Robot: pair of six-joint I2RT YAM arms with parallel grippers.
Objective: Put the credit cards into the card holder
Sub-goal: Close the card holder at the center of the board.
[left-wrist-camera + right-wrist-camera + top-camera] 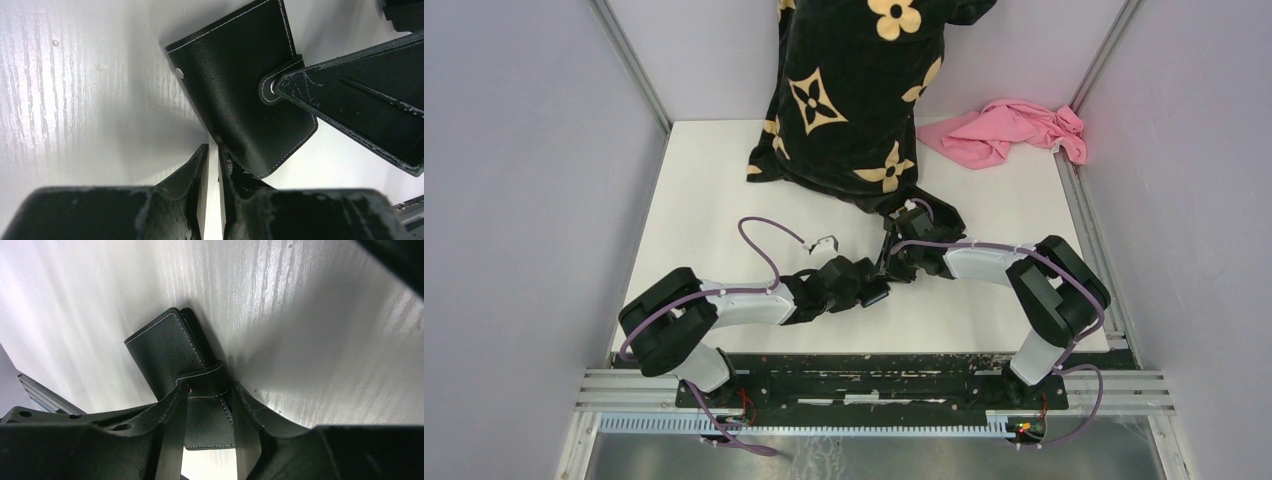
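Fingers of the right gripper clamp the small black stitched leather card holder at lower centre, seemingly to steady it, while nearly closed fingers of the left gripper meet its edge, grip unclear

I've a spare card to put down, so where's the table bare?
Bare white tabletop lies left, between its edge and the black flower-patterned cloth, and right, between the crumpled pink cloth and the right arm. The middle is crowded: left pincer and right pincer meet at the small black leather card holder.
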